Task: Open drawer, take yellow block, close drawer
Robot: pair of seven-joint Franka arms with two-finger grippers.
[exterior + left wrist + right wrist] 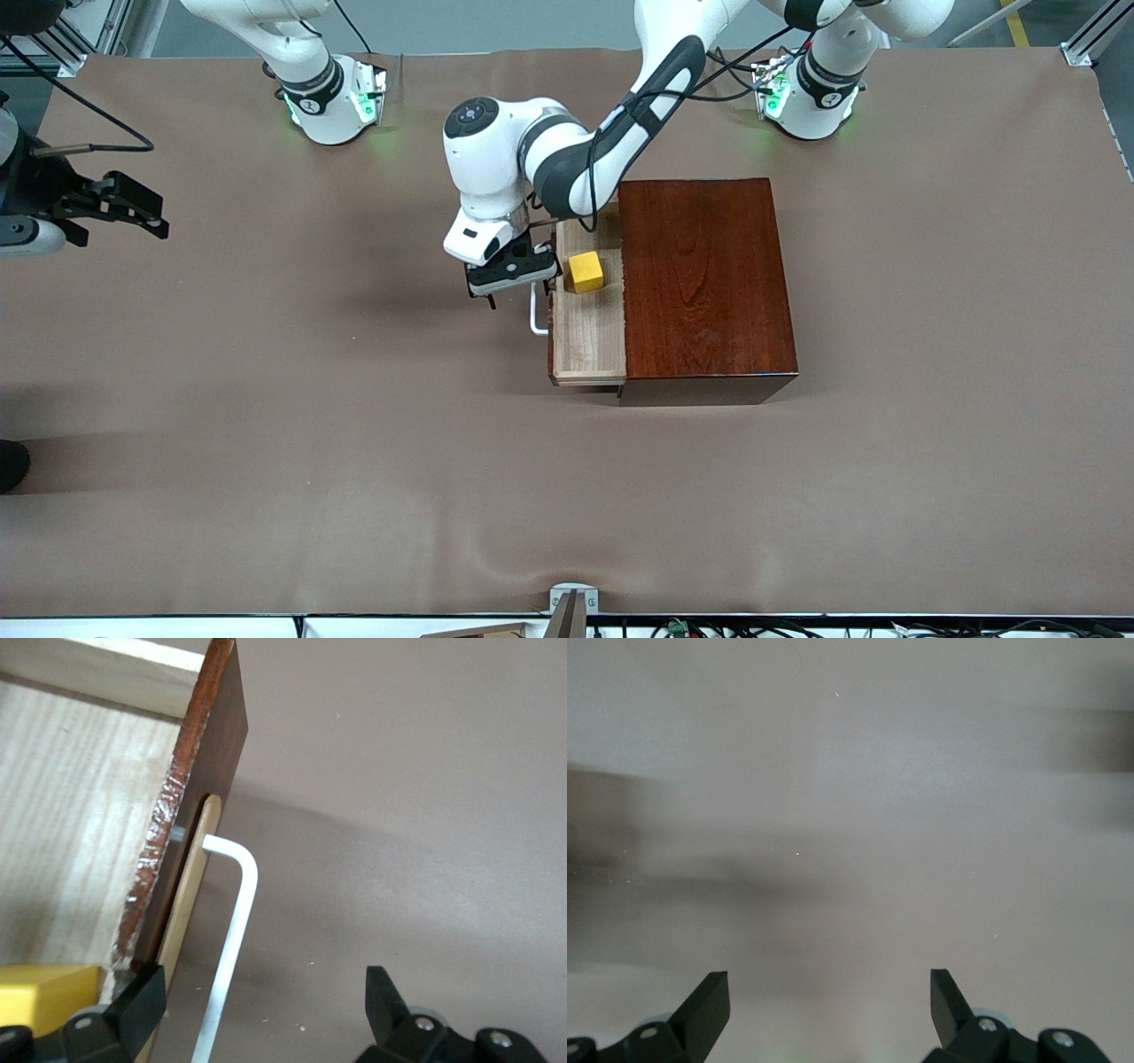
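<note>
The drawer (589,341) is pulled out of the reddish-brown box (704,283) toward the right arm's end of the table. The yellow block (586,271) rests on the drawer's pale wood floor. It also shows at the edge of the left wrist view (44,997). My left gripper (524,291) hovers open over the drawer's front. The white handle (232,930) runs between its fingers, touching neither. One fingertip (142,997) is over the dark drawer front (199,815), the other over the tablecloth. My right gripper (158,213) waits open above bare cloth (830,1001).
Brown cloth (354,425) covers the whole table. The box stands at mid-table toward the left arm's end. A small metal mount (571,607) sits at the table edge nearest the front camera. A dark object (11,465) pokes in at the right arm's end.
</note>
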